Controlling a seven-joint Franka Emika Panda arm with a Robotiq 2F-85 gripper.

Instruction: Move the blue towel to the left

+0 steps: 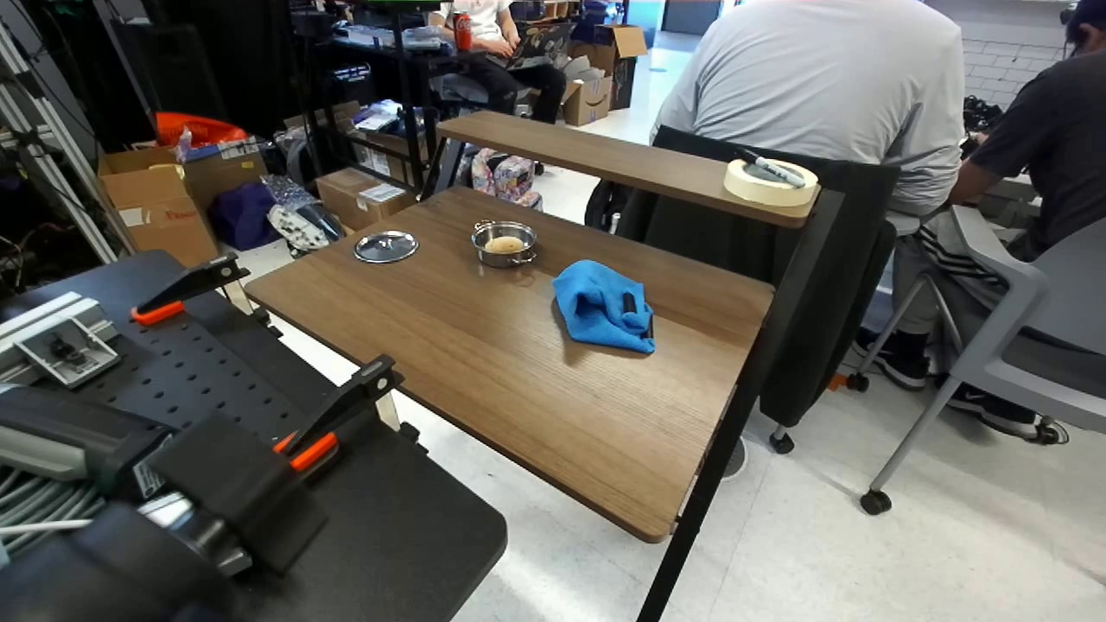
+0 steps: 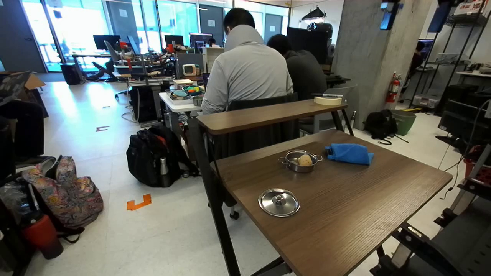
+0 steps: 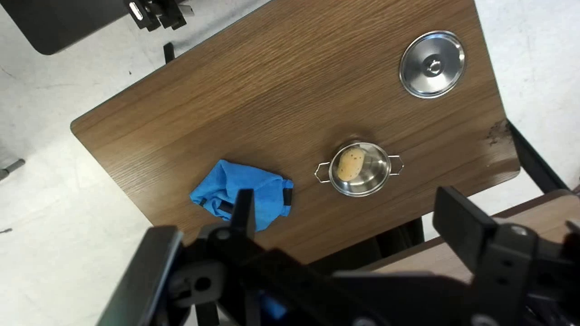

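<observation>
Blue towel on brown table, metal pot nearby, lid apart

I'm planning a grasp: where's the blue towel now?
In the wrist view, left of centre, the blue towel lies on the wooden table, the metal pot its nearest neighbour, to its right.

Desk, brown, with shelf raised along one edge. Pot: steel, two handles, tan spotted lump inside. Lid flat on desk, knob up, apart from pot. Tape roll on shelf, marker lying on it. Person in grey, back turned, in both exterior views. Floor, in an exterior view: black backpack, bottle at its side; floral bag; orange patch. Red extinguisher by pillar.
</observation>
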